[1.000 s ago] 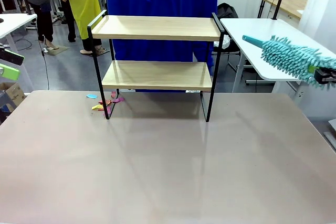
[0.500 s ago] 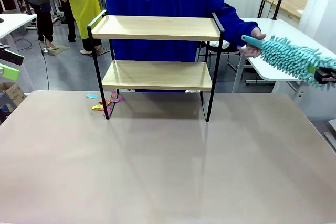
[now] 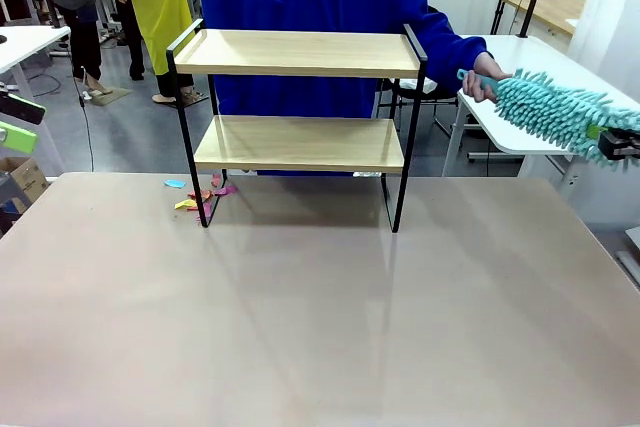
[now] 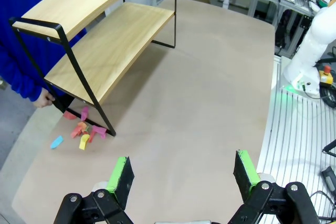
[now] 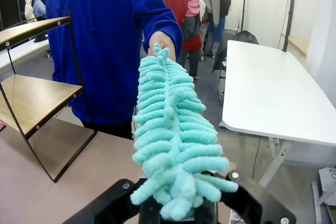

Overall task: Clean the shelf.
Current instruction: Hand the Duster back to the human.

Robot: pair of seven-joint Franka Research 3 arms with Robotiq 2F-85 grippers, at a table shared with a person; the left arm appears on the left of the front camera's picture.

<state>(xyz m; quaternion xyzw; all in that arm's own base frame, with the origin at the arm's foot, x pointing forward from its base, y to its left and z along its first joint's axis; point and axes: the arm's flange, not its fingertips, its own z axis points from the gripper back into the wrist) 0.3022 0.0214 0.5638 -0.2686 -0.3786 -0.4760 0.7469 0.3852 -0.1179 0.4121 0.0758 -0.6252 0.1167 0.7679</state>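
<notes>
1. Left gripper [image 4: 182, 174]: jaws wide apart, nothing between them, above the table [image 4: 199, 108].
2. Right gripper [image 5: 178, 211]: fingertips buried under the teal duster [image 5: 170, 140]; jaw spacing cannot be judged.
3. Shelf [image 3: 300, 127]: upright at the table's far edge; paper scraps [image 3: 200, 194] by its left foot.
4. Person's hand [image 3: 484, 78]: grips the duster's far end; handle mostly hidden.

The shelf [image 3: 300, 117] stands far on the table [image 3: 320, 327], paper scraps [image 3: 200, 195] by its left leg.
</notes>
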